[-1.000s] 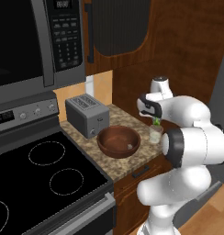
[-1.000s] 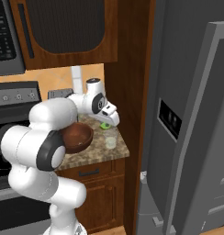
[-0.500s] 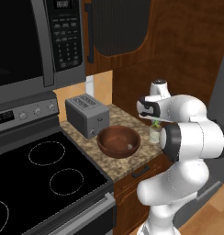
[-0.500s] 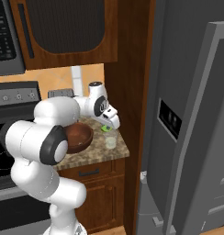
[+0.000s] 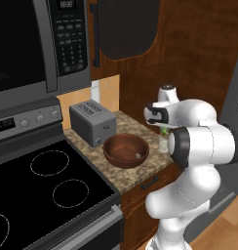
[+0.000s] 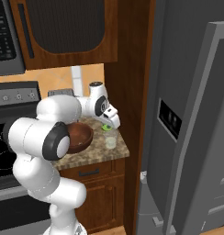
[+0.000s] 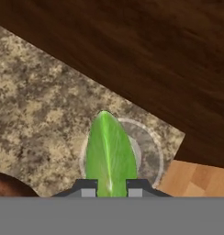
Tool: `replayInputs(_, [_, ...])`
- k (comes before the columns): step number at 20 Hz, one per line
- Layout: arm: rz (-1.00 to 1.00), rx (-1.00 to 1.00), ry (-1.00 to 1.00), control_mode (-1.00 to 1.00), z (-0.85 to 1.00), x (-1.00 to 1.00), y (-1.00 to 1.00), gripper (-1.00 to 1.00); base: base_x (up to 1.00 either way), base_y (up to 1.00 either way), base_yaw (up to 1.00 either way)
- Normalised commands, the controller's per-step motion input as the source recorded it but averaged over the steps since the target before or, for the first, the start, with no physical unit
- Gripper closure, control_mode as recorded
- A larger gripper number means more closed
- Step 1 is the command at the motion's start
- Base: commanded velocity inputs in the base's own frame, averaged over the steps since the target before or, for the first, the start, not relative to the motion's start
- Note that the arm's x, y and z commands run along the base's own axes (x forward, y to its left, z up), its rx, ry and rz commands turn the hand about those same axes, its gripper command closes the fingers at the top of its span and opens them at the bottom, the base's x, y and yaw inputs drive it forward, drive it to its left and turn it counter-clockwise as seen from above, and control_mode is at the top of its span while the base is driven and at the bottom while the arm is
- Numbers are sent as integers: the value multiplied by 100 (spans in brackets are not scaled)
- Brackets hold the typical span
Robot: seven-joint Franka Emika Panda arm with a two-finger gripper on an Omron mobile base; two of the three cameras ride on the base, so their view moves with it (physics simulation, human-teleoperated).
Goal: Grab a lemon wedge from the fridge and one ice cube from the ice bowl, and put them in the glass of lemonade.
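Now the fingers (image 7: 109,183) pinch a green lemon wedge (image 7: 109,153) above the glass of lemonade (image 7: 120,158). Released off-centre, it could clip the rim and fall onto the surface (image 7: 40,101).

End effector (image 7: 111,183) carried green wedge (image 7: 109,153) over glass of lemonade (image 6: 110,142).

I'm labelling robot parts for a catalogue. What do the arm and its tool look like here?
The arm is made of glossy white, rounded, bulging segments joined by dark grey to black round joint caps, with a capped white cylinder at its top joint. No loose cables or lettering are visible. The tool is a white hand with a black face panel, ending in two small dark fingers with light grey pads.
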Motion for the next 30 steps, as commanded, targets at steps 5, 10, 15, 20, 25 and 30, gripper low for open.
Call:
replayInputs(5, [-1, 0, 0, -100, 0, 13, -3, 100, 0, 0, 0])
replayInputs(10, [-1, 0, 0, -100, 0, 0, -35, 100, 0, 0, 0])
replayInputs(15, [0, 0, -1, -100, 0, -7, -6, 100, 0, 0, 0])
replayInputs(20, [0, 0, -2, -100, 0, -17, 0, 100, 0, 0, 0])
replayInputs(25, [0, 0, -2, -100, 0, -3, 13, 100, 0, 0, 0])
replayInputs(30, [0, 0, 0, -100, 0, 0, 22, 100, 0, 0, 0])
